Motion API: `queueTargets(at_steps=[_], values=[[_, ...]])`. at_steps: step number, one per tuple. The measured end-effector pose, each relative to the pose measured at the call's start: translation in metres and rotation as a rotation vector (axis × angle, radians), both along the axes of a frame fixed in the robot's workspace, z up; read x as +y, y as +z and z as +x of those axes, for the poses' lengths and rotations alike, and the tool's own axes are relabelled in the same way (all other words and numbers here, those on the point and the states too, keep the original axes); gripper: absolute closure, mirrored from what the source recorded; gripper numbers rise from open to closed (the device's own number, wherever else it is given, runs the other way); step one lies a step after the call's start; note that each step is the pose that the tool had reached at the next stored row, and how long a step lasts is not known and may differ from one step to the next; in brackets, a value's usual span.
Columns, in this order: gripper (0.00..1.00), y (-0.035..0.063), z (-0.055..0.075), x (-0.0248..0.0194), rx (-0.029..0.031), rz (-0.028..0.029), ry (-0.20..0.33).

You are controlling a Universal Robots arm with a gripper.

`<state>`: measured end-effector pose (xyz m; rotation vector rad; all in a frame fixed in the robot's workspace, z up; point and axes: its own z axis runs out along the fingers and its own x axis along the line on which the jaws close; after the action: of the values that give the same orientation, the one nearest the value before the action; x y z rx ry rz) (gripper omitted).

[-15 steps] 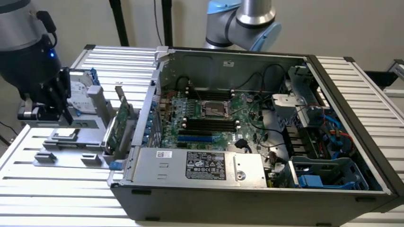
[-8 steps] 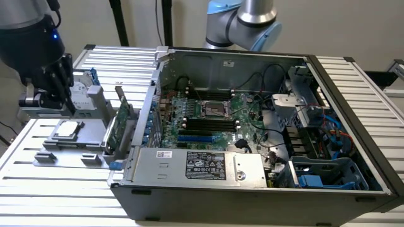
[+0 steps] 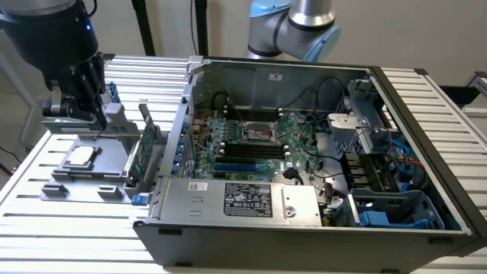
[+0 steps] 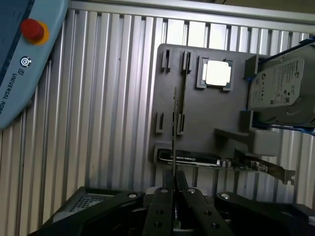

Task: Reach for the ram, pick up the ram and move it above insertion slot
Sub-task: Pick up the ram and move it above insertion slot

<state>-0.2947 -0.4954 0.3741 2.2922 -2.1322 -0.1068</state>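
The ram (image 4: 174,128) is a thin green stick seen edge-on in the wrist view, running out from between my fingers (image 4: 166,201). My gripper (image 4: 173,191) is shut on its near end. The stick hangs over the grey fixture tray (image 4: 206,118), beside the tray's slotted holder posts (image 4: 160,123). In the exterior view my black gripper (image 3: 96,114) hangs above the same tray (image 3: 84,171), at the exterior view's left of the open computer case (image 3: 304,228). The black memory slots (image 3: 251,149) lie on the motherboard inside the case, well away from the gripper.
On the tray lie a silver processor (image 4: 218,73), a hard drive in a blue frame (image 4: 280,88) and a green expansion card with a metal bracket (image 3: 150,140). A teach pendant with a red button (image 4: 32,29) rests on the slatted table (image 4: 98,98). Case walls and cables surround the motherboard.
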Motion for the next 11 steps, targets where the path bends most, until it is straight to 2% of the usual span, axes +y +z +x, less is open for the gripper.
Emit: queueTargets(at_steps=[11], values=[[0.87, 0.0082, 0.037, 0.0031, 0.0001, 0.0136, 0.0]])
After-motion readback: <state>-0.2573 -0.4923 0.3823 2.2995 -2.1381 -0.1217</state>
